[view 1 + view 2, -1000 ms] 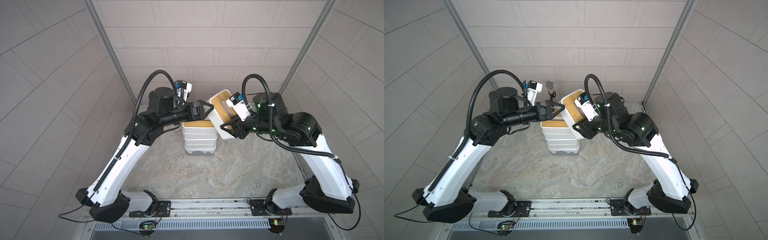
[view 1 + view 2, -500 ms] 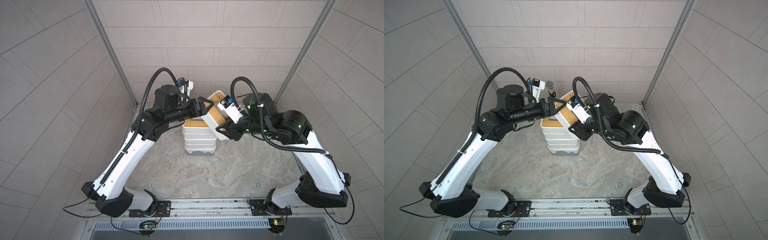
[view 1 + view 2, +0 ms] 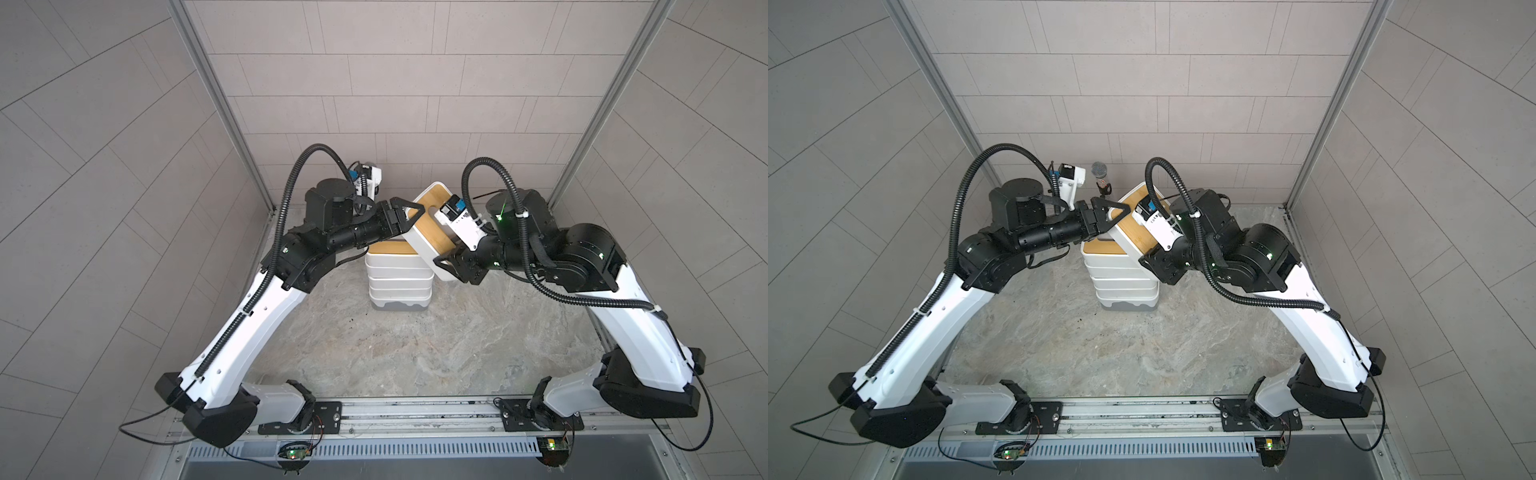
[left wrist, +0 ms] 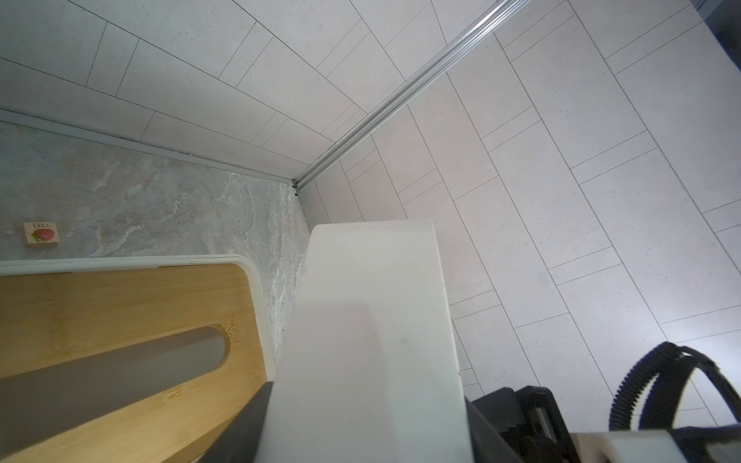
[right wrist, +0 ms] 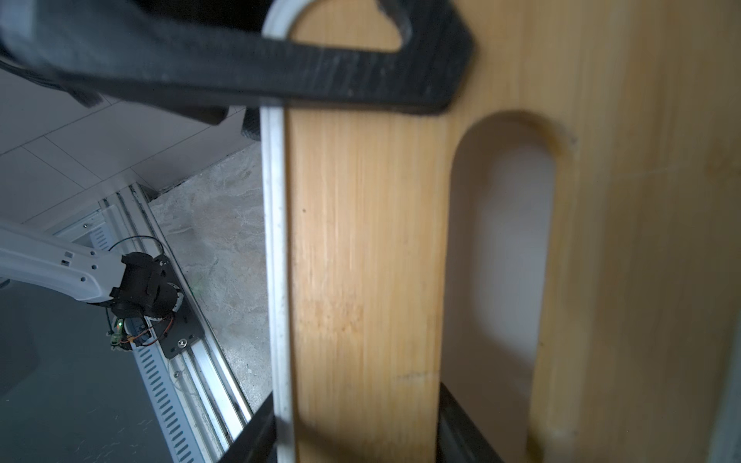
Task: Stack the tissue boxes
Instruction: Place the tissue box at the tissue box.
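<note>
The left fingers [image 5: 320,76] are clamped on the raised corner of a tan-lidded tissue box [image 3: 430,235]. It hangs tilted over the stack of boxes [image 3: 399,282] in the middle of the bench [image 3: 374,345]. The right fingers [image 5: 465,437] straddle its lower end, but I cannot tell whether they grip it.

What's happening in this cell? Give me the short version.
Both arms are on one white tissue box with a bamboo-tan lid, which is tilted in the air over the stack of white tissue boxes. The left gripper clasps its upper corner, and the right gripper is at its lower end. The box is not yet set flat on the stack.
</note>
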Robot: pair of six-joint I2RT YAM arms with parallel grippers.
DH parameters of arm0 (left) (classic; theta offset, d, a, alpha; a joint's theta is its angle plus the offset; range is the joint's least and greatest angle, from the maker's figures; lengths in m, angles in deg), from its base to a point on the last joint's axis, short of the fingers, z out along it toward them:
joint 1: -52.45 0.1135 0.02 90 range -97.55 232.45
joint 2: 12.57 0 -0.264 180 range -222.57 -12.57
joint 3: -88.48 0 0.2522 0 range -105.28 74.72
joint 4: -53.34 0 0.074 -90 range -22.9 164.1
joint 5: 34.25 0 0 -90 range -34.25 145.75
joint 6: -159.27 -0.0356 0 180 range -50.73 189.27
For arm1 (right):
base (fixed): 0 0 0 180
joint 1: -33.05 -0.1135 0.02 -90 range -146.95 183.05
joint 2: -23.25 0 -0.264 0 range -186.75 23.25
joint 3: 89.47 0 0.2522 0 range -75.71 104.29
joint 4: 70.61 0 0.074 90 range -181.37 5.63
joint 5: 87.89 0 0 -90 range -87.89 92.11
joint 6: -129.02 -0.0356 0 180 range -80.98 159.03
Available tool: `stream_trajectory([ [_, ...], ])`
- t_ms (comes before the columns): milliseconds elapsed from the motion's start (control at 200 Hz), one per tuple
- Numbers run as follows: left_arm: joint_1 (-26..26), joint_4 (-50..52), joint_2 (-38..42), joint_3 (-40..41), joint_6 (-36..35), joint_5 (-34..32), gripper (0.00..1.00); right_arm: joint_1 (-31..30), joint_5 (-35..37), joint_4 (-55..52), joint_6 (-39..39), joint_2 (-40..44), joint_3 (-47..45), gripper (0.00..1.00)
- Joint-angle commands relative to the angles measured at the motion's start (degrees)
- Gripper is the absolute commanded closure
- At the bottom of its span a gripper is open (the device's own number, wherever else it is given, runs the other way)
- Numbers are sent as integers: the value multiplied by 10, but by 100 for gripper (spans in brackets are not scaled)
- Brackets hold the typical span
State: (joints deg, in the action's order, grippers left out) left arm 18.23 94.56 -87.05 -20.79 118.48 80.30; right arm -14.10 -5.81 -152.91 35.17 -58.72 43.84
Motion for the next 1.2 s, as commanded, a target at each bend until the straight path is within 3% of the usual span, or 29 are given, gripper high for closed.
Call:
stream_trajectory([
  [0,20,-102,41,23,53,17,69,-1,-14,44,-19,41,-10,36],
  [170,64,-168,72,79,125,8,73,0,-27,87,-79,72,-29,22],
  [350,92,-226,98,133,174,-27,76,16,-13,126,-142,83,-34,15],
  [465,100,-252,115,167,200,-57,78,45,4,147,-178,84,-47,13],
  [706,97,-331,155,261,247,-136,78,110,-82,254,-275,84,-120,11],
  [1196,74,-365,149,298,250,-151,79,163,-133,321,-332,30,-166,8],
])
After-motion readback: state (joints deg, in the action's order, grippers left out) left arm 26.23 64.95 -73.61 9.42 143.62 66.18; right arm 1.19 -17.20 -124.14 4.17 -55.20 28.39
